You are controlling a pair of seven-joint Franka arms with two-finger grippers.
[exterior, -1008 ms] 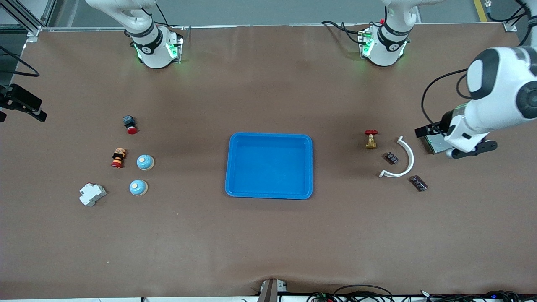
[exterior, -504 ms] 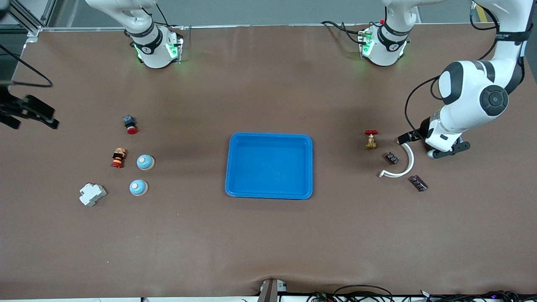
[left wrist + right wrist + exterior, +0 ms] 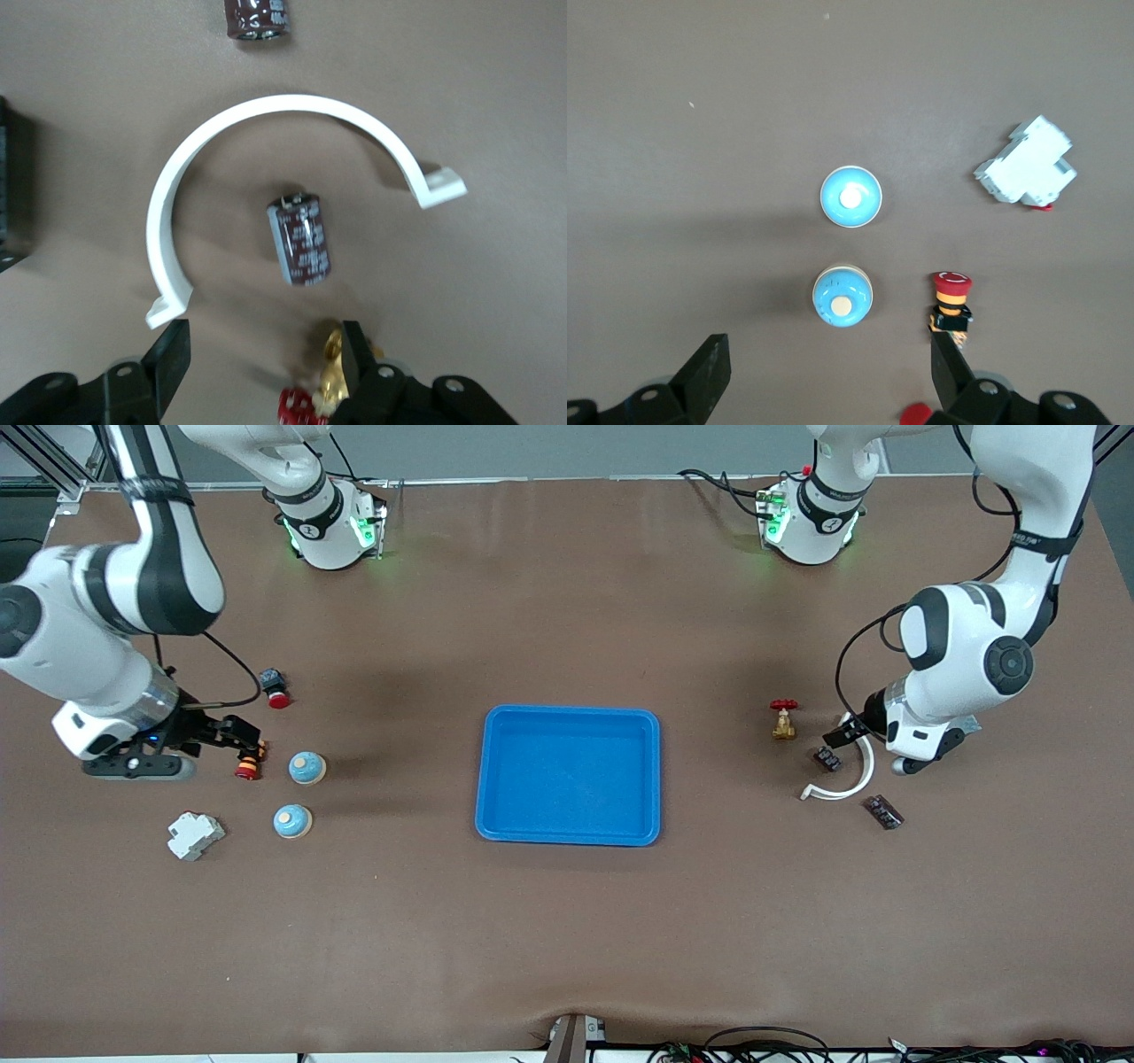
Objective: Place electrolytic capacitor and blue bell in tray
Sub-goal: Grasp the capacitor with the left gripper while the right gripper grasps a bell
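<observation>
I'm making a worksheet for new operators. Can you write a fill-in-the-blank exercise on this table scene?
1. The blue tray holds ____ objects.
2. The number of blue bells on the table is ____.
3. One electrolytic capacitor lies inside the curve of the white ____.
4. The red-handled valve stands toward the ____ arm's end of the table.

Missing words: no; two; clamp; left

Bright blue tray (image 3: 569, 775) on a plain brown surface (image 3: 567, 921). Two light-blue bells (image 3: 307, 767) (image 3: 291, 820) with cream tops, dark maroon capacitor (image 3: 299, 240), white curved clip (image 3: 852, 765), red-handled brass valve (image 3: 783, 718), white breaker (image 3: 195, 835).
</observation>
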